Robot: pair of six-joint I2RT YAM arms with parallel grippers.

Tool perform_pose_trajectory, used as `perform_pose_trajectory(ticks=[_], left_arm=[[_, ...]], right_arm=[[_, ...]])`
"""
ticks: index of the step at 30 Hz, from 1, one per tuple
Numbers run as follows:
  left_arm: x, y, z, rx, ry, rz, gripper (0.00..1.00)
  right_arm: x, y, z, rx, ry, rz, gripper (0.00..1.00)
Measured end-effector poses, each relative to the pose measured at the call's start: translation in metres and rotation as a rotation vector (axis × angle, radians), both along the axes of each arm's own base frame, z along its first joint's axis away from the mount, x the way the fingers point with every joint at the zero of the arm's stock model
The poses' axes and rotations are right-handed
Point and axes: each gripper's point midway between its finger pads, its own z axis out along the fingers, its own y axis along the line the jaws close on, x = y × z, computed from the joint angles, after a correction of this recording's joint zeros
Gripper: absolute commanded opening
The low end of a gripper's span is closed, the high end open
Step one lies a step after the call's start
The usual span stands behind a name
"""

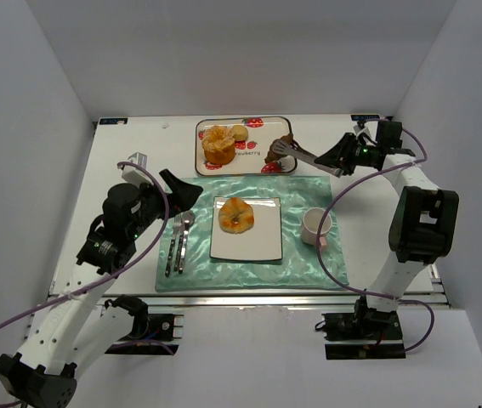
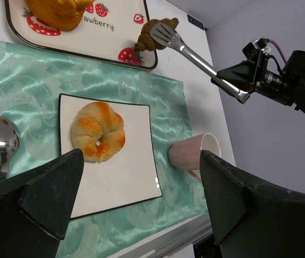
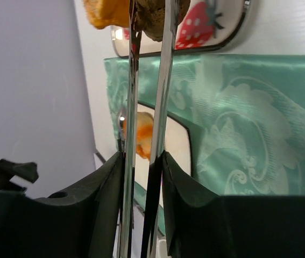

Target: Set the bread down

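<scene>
Bases of both arms are sitting at the bottom of the top view. Left gripper (image 1: 181, 189) is hovering with its fingers spread at the mat's (image 1: 309, 272) left end, near the cutlery (image 1: 177, 242). Right gripper (image 1: 340, 157) is clamping the tongs (image 1: 304, 155), whose narrow tips are pinching the brown bread (image 1: 276, 153) at the tray's (image 1: 262, 136) right end; whether it is lifted cannot be told. A croissant (image 1: 236, 214) is lying on the plate (image 1: 258, 242), with a cup (image 1: 315, 225) just beside the plate's right edge.

From the left wrist, the left gripper (image 2: 141, 156) is gaping wide above the croissant (image 2: 98, 131), plate (image 2: 125, 177) and cup (image 2: 192, 153), while the tongs (image 2: 195, 54) are gripping the bread (image 2: 160, 24) at the tray's (image 2: 117, 40) corner.

From the right wrist, the right gripper (image 3: 141, 161) is squeezing the tongs (image 3: 165, 80), their blades narrowing onto the bread (image 3: 155, 19).
</scene>
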Motion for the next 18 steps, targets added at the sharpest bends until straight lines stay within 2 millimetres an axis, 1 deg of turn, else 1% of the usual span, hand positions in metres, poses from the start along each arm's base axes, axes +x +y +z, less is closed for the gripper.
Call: perform_pose_trajectory(ticks=[3,6,8,11,13,15,18], left_arm=[[-0.001,0.001,0.0,0.001,0.002,0.001,0.98],[-0.002,0.002,0.001,0.0,-0.003,0.005,0.98],[-0.003,0.003,0.003,-0.003,-0.01,0.007,0.98],[-0.005,0.003,0.006,-0.008,-0.019,0.008,0.98],[-0.005,0.003,0.006,-0.011,-0.022,0.008,0.98],[-0.004,0.003,0.005,-0.011,-0.022,0.006,0.98],[-0.003,0.0,0.001,-0.007,-0.013,-0.005,0.98]], right_arm=[[-0.002,0.004,0.015,0.039,-0.036,0.034,0.19],[-0.019,0.008,0.036,0.067,-0.079,0.089,0.19],[-0.041,0.012,0.049,0.073,-0.117,0.145,0.19],[-0.079,0.017,0.062,0.047,-0.176,0.245,0.19],[-0.101,0.02,0.066,0.008,-0.226,0.314,0.19],[-0.119,0.022,0.068,-0.027,-0.269,0.373,0.19],[-0.142,0.026,0.062,-0.099,-0.338,0.48,0.2]])
